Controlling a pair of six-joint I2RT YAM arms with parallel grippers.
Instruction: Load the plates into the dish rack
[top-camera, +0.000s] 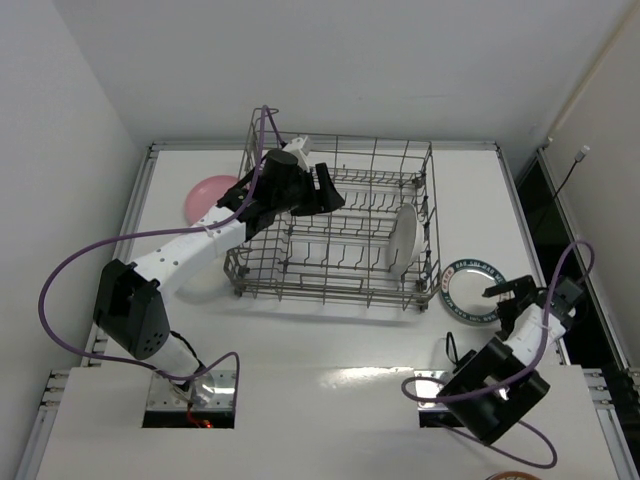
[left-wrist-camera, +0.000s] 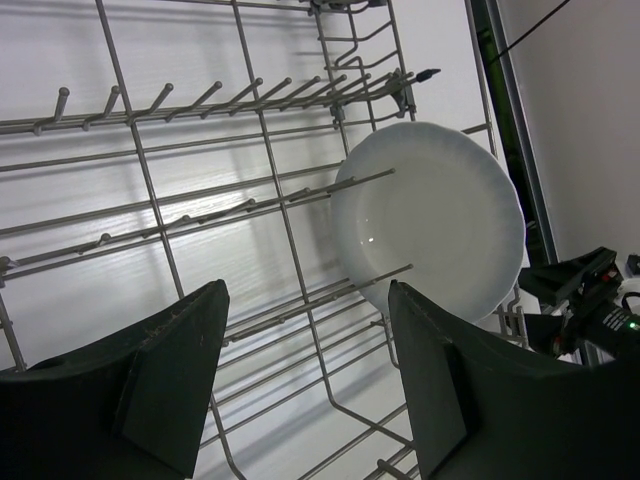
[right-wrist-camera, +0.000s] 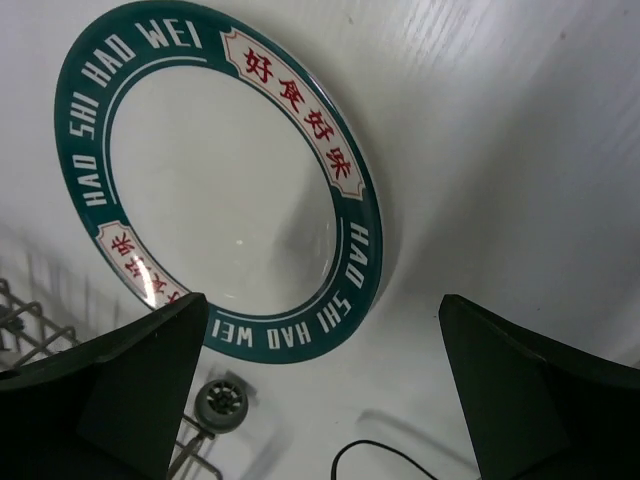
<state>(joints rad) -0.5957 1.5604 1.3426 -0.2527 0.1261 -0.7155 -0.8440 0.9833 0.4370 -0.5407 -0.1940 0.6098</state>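
While the right gripper (top-camera: 510, 292) hung with its jaws spread wide and nothing between them, the teal-rimmed plate (right-wrist-camera: 215, 180) lay flat on the table (top-camera: 330, 340) just below and a little ahead of it, near the dish rack's (top-camera: 330, 290) right end. Round and face-up, it gave me no long axis, only the near rim to come in on, so I judged a low, edge-on approach was needed. My left gripper (left-wrist-camera: 305, 335), half open and empty, hovered over the rack facing an upright white plate (left-wrist-camera: 428, 220), leaving the right arm plainly nearer.
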